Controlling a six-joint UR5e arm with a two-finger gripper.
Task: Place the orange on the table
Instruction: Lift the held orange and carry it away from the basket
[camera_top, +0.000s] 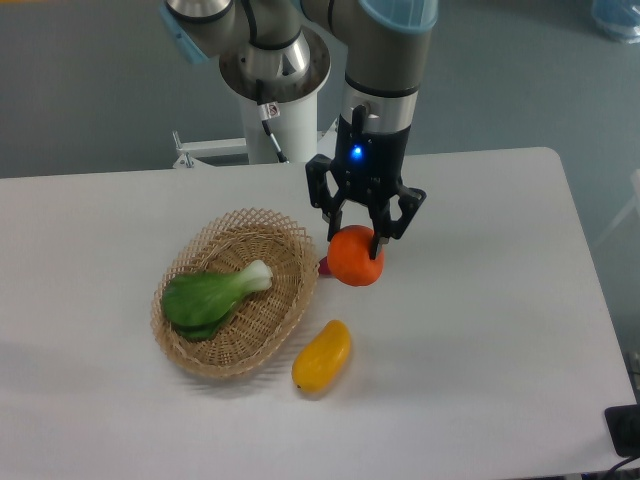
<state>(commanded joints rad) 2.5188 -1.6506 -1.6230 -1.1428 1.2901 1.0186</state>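
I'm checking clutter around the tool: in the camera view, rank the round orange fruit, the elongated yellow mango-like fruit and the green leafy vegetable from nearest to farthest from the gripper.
1. The round orange fruit, right between the fingers of the gripper.
2. The elongated yellow mango-like fruit, on the white table below it in the image.
3. The green leafy vegetable, image-left, inside the woven wicker basket.

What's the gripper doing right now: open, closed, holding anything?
Gripper: closed on the orange, just right of the wicker basket; the orange is held clear of the table.
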